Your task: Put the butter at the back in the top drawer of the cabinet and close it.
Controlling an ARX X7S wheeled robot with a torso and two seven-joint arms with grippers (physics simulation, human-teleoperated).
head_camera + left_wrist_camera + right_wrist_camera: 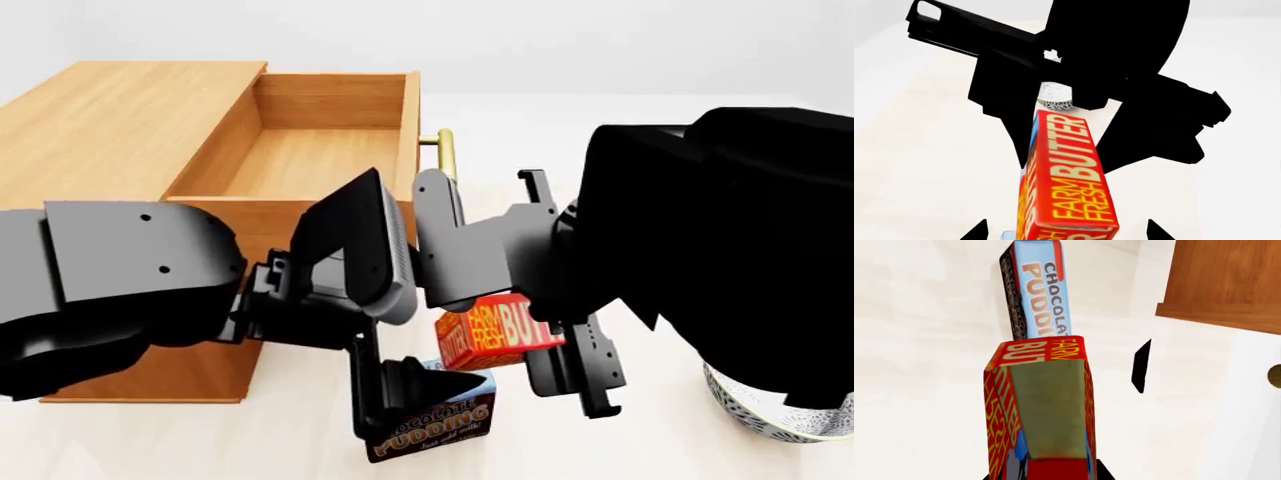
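jaws of the right gripper clamp the butter, lifted above the pudding box; left gripper, can't tell. open top drawer lies behind and left, butter's long side level.

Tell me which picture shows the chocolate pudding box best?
The right wrist view: the pudding box stands clear there behind the butter, lettering readable. The head view shows only its lower part, under the left gripper. The left wrist view doesn't show it.
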